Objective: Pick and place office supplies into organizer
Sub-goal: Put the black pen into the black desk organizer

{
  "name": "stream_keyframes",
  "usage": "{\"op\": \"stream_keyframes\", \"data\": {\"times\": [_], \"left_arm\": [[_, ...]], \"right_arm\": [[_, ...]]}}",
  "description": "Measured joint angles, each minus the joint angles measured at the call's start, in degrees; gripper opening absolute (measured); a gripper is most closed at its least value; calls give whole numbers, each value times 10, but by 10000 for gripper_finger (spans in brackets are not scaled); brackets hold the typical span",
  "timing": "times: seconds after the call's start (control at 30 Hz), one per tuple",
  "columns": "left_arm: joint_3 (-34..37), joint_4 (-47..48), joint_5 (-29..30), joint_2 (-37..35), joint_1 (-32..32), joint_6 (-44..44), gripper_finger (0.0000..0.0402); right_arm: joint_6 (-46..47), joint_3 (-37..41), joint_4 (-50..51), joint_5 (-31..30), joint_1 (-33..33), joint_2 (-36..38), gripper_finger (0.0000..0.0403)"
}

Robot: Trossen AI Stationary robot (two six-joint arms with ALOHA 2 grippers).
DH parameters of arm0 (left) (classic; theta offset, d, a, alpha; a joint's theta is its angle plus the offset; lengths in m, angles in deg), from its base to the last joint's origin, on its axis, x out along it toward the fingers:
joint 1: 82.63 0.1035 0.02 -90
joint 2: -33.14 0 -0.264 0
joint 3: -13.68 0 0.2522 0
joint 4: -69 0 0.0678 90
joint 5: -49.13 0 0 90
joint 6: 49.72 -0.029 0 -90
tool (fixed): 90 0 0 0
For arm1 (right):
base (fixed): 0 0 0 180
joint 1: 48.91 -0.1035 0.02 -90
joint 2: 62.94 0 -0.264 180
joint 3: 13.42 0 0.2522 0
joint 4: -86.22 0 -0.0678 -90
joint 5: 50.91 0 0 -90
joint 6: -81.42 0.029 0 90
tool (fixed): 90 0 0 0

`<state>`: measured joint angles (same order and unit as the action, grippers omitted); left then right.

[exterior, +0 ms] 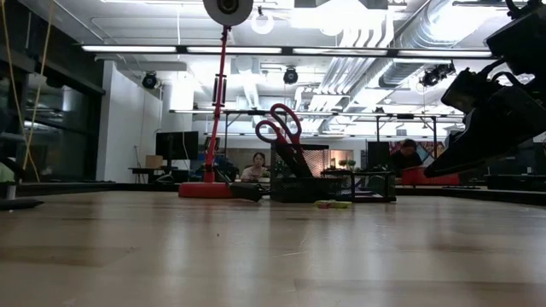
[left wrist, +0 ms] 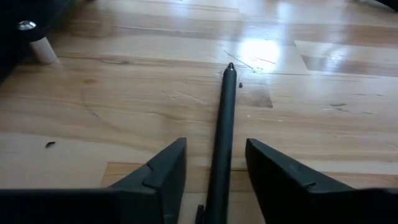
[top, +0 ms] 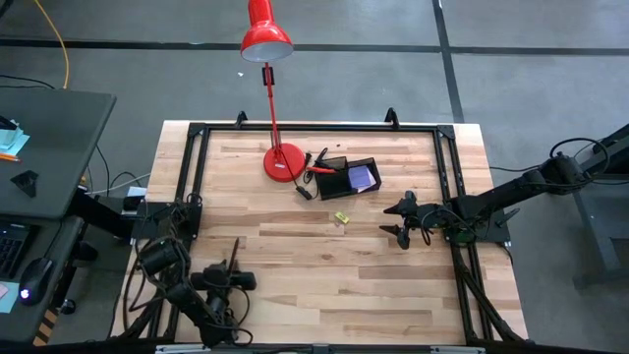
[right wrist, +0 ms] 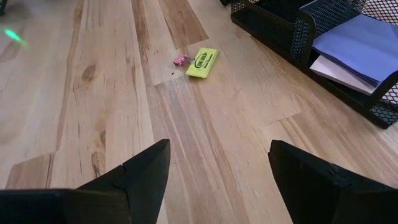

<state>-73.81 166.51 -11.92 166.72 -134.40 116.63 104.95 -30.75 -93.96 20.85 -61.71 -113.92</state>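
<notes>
Pen straddled at the near edge, eraser waiting by the tray

The left gripper (left wrist: 214,180) is low over the light wooden table (top: 324,285) near its front left corner, its two dark fingers (left wrist: 163,177) set on either side of a thin dark pen (left wrist: 222,134) that lies flat on the boards. The pen runs straight down the gap and gaps show on both sides of the barrel, so the fingers stand apart and nothing is clamped yet; lining the pen up along the middle looks meant to let the fingers close squarely on it without rolling it away.

The small black mesh organizer (top: 346,178) sits well apart from that pen, toward the far middle of the table, just beside the round base of the red desk lamp (top: 282,160). It already holds a purple-blue square pad (right wrist: 357,43) in one compartment and the red-handled scissors (exterior: 280,128) standing blades down, handles up, which keeps them within the tray's narrow slot.

The right gripper (right wrist: 217,174) hangs above the right side of the table, fingers wide apart and empty, facing a small yellow eraser-like piece (right wrist: 203,63) that lies on the wood near the organizer's front. By my reading that piece is its likely next target, while the pen has the long carry across the table
</notes>
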Motion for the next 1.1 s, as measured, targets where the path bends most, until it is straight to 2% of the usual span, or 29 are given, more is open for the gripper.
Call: {"op": "stream_keyframes", "data": {"times": [0.37,0.5,0.63,0.73,0.9,1.0,1.1], "left_arm": [[2,-1,-11,0,12,-15,20],[-2,6,-4,0,15,-15,20],[-18,24,33,4,16,-37,37],[-31,53,65,5,16,-73,27],[-33,56,71,4,16,-95,17],[-33,59,111,2,16,-133,19],[-33,59,166,2,16,-209,28]], "right_arm": [[0,0,0,0,0,0,261],[0,0,0,0,0,0,261],[0,0,0,0,0,0,261],[0,0,0,0,0,0,261],[0,0,0,0,0,0,261],[0,0,0,0,0,0,261],[0,0,0,0,0,0,261]]}}
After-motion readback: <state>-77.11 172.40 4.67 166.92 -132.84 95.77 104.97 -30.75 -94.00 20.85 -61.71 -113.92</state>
